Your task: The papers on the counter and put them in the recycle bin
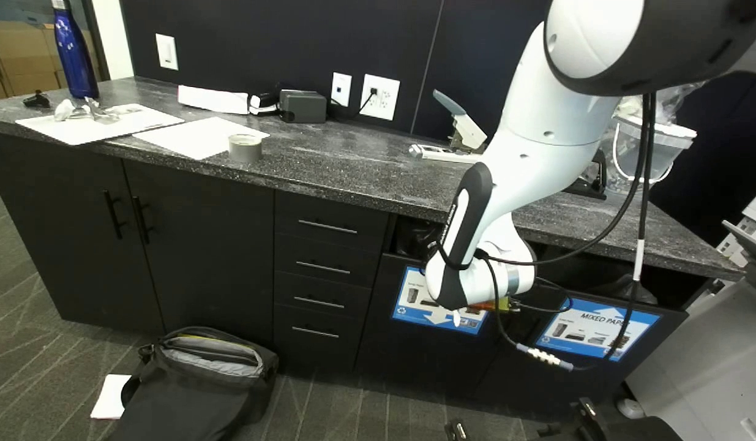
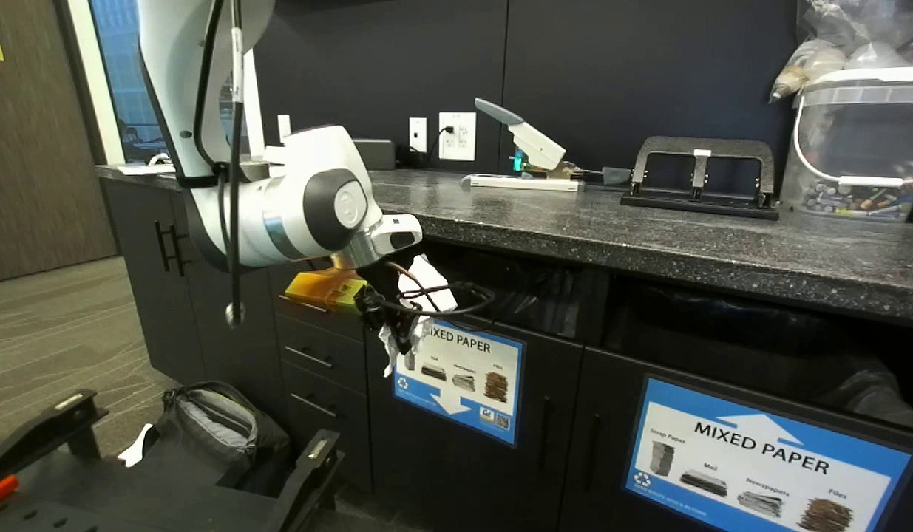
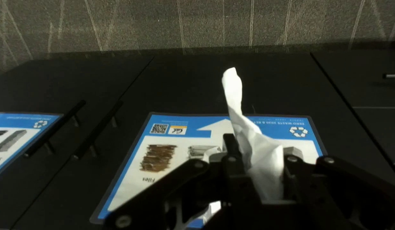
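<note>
Wrist view: the gripper (image 3: 259,156), jaws nearly together, pinches a crumpled paper (image 3: 248,137) in front of the Mixed Paper sign (image 2: 460,377), presumably for the bin slot (image 2: 545,292) above; in an exterior view, other scraps (image 1: 64,111) lie on a white sheet (image 1: 78,133) on the counter (image 1: 353,162), likely awaiting collection.

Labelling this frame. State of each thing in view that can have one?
gripper, shut on crumpled paper
crumpled paper, pinched, one end sticking out
paper scraps, crumpled, lying on flat sheet
drawers, shut
cabinet doors, shut
bag, open
stapler, arm raised
tape roll, lying flat
bottle, upright
bucket, handle down, lid unclear
hole punch, upright
</note>
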